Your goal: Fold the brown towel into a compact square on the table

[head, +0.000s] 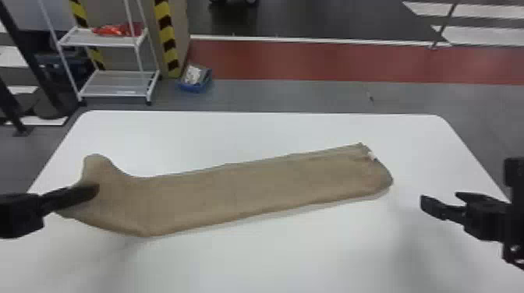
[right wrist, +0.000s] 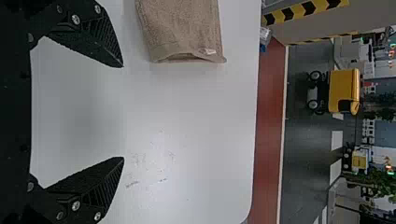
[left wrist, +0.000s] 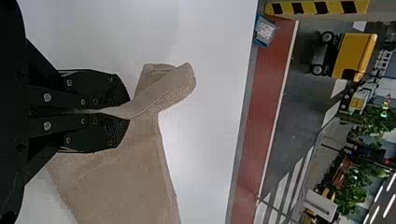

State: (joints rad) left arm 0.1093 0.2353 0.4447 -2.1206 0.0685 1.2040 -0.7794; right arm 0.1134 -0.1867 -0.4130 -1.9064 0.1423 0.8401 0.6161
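At frame left, the left pincer (head: 96, 189) pinches one end of the brown towel (head: 249, 191), stretched mid-frame across the table (head: 273, 257), a fold best carried rightward low and edge-aligned, as the right pincer (head: 439, 197) hangs spread at right.

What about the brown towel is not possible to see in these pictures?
Left wrist view: pinched part of the brown towel, hidden by the left tool.
Head view: its lower layers, covered by the top one.
Right wrist view: any print on the white label, too small.
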